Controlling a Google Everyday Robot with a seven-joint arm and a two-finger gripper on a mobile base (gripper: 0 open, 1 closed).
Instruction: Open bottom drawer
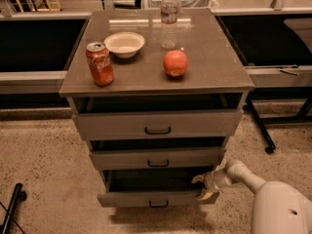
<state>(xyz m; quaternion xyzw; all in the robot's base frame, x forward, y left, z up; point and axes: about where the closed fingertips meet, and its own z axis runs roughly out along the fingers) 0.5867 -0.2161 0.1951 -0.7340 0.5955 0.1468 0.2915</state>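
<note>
The grey cabinet has three drawers. The bottom drawer is the lowest one, with a flat grey front and a small dark bar handle. It stands pulled out, with a dark gap showing above its front. My gripper sits at the right end of the bottom drawer, its pale fingers hooked at the drawer's top right corner. My white arm reaches in from the lower right. The middle drawer and top drawer stand slightly out.
On the cabinet top stand a red cola can, a white bowl, a water bottle and a red-orange fruit. A dark table leg with a caster stands to the right. A black object lies on the speckled floor at lower left.
</note>
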